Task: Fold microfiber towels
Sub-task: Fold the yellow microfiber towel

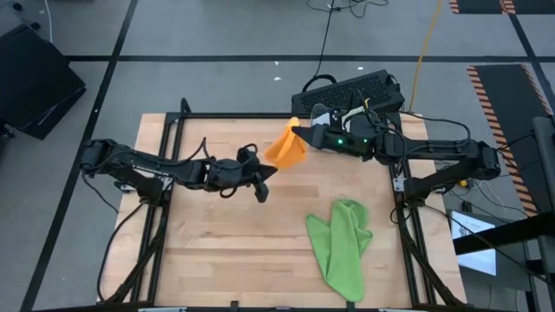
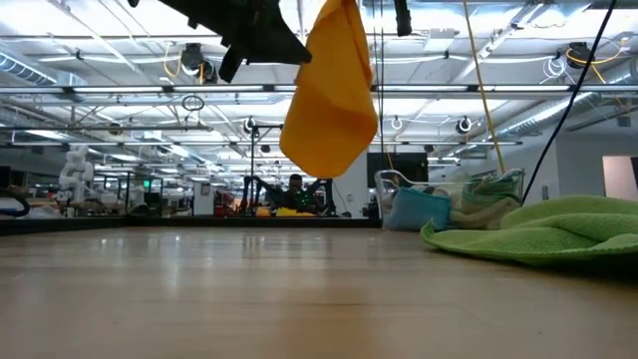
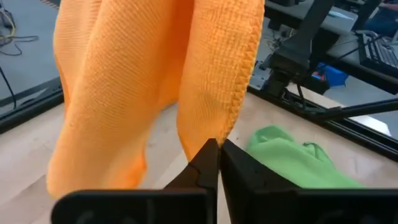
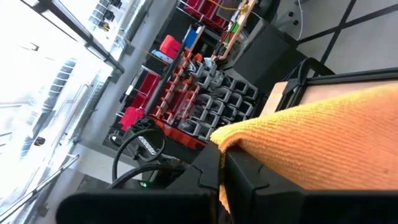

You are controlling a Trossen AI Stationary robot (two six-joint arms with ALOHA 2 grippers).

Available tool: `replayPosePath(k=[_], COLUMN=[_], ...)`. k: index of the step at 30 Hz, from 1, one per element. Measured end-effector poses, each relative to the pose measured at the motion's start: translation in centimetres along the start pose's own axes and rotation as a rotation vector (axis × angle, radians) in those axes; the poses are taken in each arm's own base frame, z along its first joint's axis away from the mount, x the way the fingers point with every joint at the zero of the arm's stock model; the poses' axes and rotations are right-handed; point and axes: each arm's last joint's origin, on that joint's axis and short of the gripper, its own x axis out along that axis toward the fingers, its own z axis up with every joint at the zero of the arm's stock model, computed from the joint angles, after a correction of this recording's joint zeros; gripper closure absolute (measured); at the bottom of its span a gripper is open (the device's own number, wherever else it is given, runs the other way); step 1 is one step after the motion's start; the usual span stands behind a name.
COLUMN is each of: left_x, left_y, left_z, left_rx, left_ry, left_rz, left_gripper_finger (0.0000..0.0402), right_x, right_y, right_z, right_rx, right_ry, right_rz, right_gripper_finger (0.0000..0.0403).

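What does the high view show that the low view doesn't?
Only the high view shows both arms whole: the right gripper shut on the top corner of the orange towel, the left gripper at its lower edge, plus the full outline of the lime green towel and the black box behind the table.

Only the low view shows that the orange towel hangs clear of the tabletop, and a heap of more cloths at the far edge.

Both show the orange towel lifted and the lime green towel lying crumpled.

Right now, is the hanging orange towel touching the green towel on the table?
Apart. The low view shows the orange towel hanging clear above the tabletop, with open air between it and the green towel lying flat.
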Motion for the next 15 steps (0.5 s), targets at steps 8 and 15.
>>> replayPosePath(k=[8, 15], left_x=[-2.2, -5.7], left_y=[-0.7, -0.4], left_z=[0.7, 1.9], left_rx=[0.0, -0.017], left_ry=[-0.004, 0.02], left_rz=[-0.038, -0.107], left_gripper_finger=[0.0397, 0.0398], right_x=[0.1, 0.0], right_y=[-0.2, -0.9], right_z=[0.3, -0.3], right_rx=[-0.022, -0.151], right_ry=[-0.003, 0.152], right_rz=[-0.003, -0.013], right_gripper_finger=[0.0399, 0.0382])
